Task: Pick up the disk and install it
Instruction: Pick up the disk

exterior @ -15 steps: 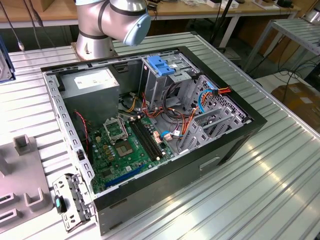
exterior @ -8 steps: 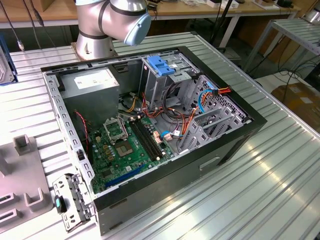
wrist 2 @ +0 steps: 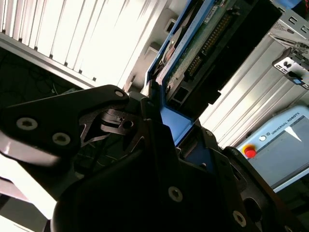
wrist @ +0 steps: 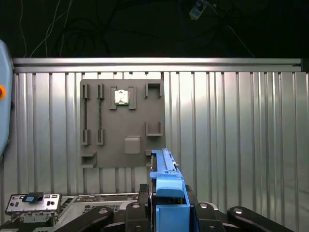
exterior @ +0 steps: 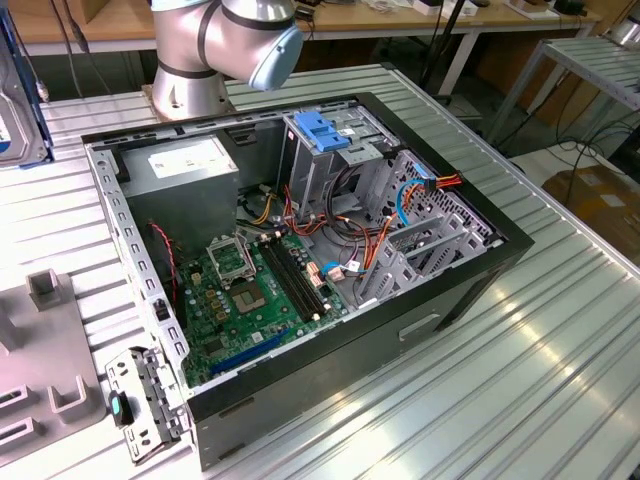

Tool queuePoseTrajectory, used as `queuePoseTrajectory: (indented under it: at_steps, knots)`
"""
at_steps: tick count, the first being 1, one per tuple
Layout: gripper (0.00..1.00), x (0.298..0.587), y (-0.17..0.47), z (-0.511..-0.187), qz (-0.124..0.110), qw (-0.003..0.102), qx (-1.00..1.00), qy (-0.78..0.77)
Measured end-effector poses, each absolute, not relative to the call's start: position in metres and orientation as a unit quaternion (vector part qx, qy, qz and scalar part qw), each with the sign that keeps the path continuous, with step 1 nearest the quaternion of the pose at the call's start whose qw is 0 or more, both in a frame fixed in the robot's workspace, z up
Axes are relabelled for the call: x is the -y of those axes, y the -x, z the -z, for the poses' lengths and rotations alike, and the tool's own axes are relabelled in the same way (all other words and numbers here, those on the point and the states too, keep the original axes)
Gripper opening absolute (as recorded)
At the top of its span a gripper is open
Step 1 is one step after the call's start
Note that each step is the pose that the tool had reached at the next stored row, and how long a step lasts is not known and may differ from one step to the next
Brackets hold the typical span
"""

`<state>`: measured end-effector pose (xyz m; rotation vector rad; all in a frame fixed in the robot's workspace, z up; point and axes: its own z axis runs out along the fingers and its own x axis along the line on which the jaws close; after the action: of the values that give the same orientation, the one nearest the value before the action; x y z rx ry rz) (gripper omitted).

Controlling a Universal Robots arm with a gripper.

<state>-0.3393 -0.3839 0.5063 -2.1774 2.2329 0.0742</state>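
Disk (wrist: 166,181), edge-on in its blue carrier, sits clamped between the black fingers of the gripper (wrist: 168,215). It hangs above the ribbed metal table (exterior: 520,350), outside the open computer case (exterior: 300,250), off toward the exterior view's left.

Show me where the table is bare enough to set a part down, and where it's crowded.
Widest bare patch: the ribbed table on the exterior view's right of the open computer case, out to the table edge. A narrower strip runs between the case and the grey fixture plate. Crowded: inside the case, around the motherboard and cables.
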Motion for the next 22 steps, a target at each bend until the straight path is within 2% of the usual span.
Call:
queuePoseTrajectory:
  at_steps: [22]
  knots:
    - [0.37,0.387,0.31,-0.506,-0.024,0.011,-0.718,0.696]
